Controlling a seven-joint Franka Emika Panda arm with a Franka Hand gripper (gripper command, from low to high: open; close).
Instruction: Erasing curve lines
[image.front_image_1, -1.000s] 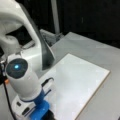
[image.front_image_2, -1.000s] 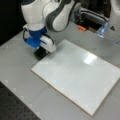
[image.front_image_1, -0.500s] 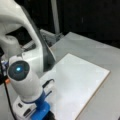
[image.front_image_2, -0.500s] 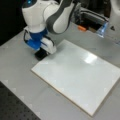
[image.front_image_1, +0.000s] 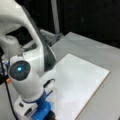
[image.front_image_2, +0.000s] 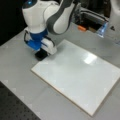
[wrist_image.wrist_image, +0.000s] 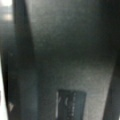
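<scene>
One pincer (image.front_image_2: 41, 53) at board (image.front_image_2: 77, 75) edge

Board (image.front_image_2: 77, 77) flat on table (image.front_image_2: 17, 62); end effector (image.front_image_2: 42, 54) at board's short edge, apparently touching.

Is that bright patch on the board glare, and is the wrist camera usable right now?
In a front view the bright patch on the white board is glare, not ink. The wrist view is dark and blurred, filled by a black surface. The gripper sits at the board's short edge.
</scene>
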